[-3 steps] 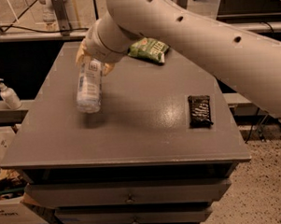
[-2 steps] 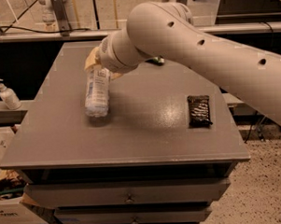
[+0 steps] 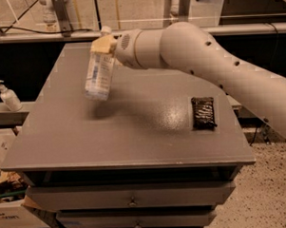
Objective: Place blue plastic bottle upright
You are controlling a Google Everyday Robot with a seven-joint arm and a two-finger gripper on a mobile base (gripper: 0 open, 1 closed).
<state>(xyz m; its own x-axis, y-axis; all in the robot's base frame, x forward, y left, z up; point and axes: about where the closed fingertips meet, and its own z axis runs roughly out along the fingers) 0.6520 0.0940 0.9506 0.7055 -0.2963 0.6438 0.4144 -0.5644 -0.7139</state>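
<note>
The blue plastic bottle (image 3: 99, 74) is clear and ribbed, with a white cap (image 3: 106, 29) and a pale label. It hangs near upright, cap up and leaning slightly right, its base just above the grey table (image 3: 134, 135) at the back left. My gripper (image 3: 104, 43), with tan fingers, is shut on the bottle's upper body. The big white arm (image 3: 202, 61) reaches in from the right. I cannot tell whether the bottle's base touches the table.
A dark snack packet (image 3: 203, 112) lies on the table's right side. A small white pump dispenser (image 3: 8, 95) stands on a ledge left of the table. Drawers (image 3: 132, 199) sit below the tabletop. A railing runs behind the table.
The bottle has been lifted and turned closer to upright. The arm has swung lower across the back of the table and now hides the green snack bag.
</note>
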